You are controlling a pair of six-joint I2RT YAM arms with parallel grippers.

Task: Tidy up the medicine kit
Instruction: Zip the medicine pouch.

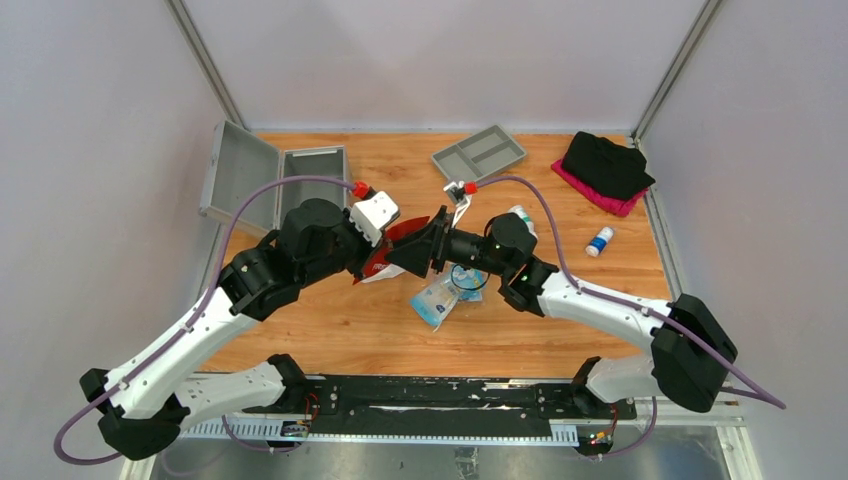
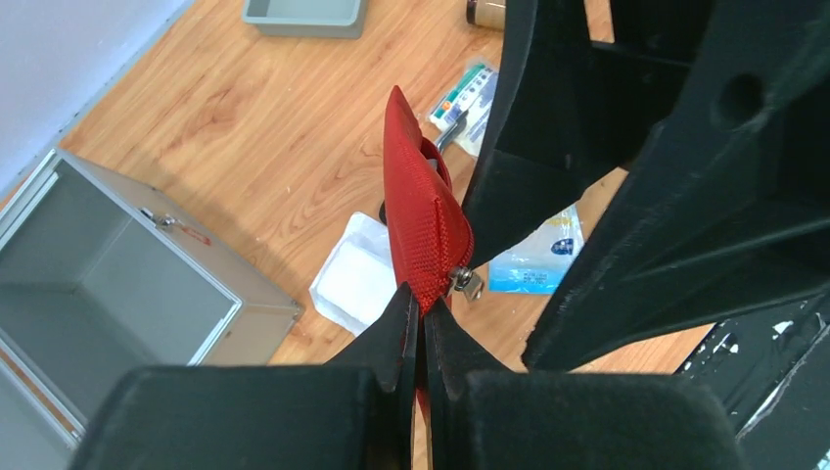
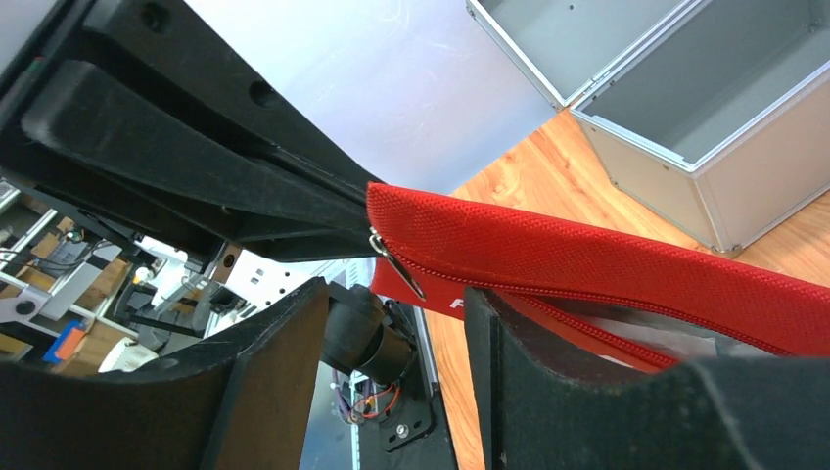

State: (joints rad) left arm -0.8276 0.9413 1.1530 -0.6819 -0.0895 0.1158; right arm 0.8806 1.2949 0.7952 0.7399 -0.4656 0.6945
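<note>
The medicine kit (image 1: 275, 185), a silver-grey metal case, lies open at the table's far left, its box (image 2: 117, 264) empty in the left wrist view. Between the arms a red fabric pouch (image 1: 400, 232) is held on edge above the table. My left gripper (image 2: 422, 311) is shut on the pouch's lower corner (image 2: 421, 215), just beside the zip slider. My right gripper (image 3: 394, 294) faces the pouch (image 3: 607, 259) from the other side, jaws open. The metal zip pull (image 3: 396, 264) hangs at the gap between its tips, not pinched. The zip is partly open.
A grey compartment tray (image 1: 480, 152) sits at the back centre. Black and pink cloth (image 1: 605, 170) lies back right, with a small white bottle (image 1: 599, 241) nearby. Blue-and-white packets (image 1: 440, 297) and a white packet (image 2: 357, 274) lie under the pouch.
</note>
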